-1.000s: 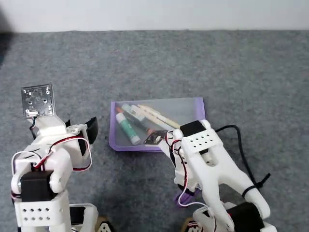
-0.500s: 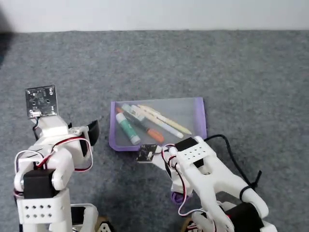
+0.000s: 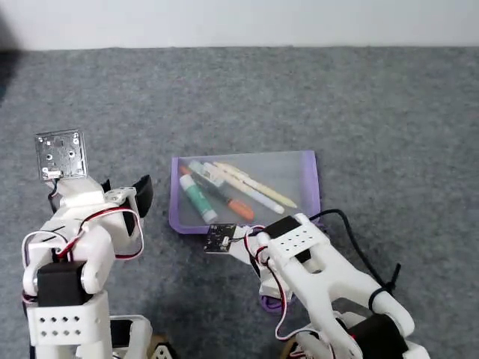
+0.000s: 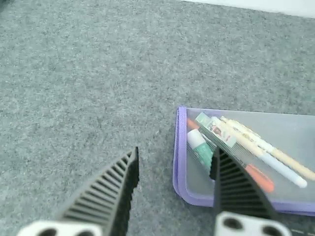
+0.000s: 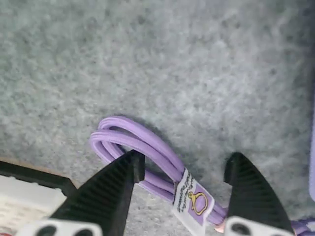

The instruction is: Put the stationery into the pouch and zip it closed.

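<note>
Pens [image 3: 224, 191] already lie inside the pouch [image 3: 292, 170] mid-desk [image 3: 337, 97], but not everything is in yet. The right end effector [image 5: 184, 162], jaws apart, hovers over a purple cord [image 5: 133, 137]. The left end effector [image 4: 175, 152], also apart, sits beside the pouch. Likely next: clamp that cord.

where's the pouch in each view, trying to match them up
High view: the pouch lies mid-table, just ahead of both arms.
Left wrist view: the pouch sits just beyond the open left pincer.
Right wrist view: this camera faces the carpet and a purple strap instead.
Shared landmark: the green-and-white tube inside the pouch, at the end nearest the left arm.
</note>
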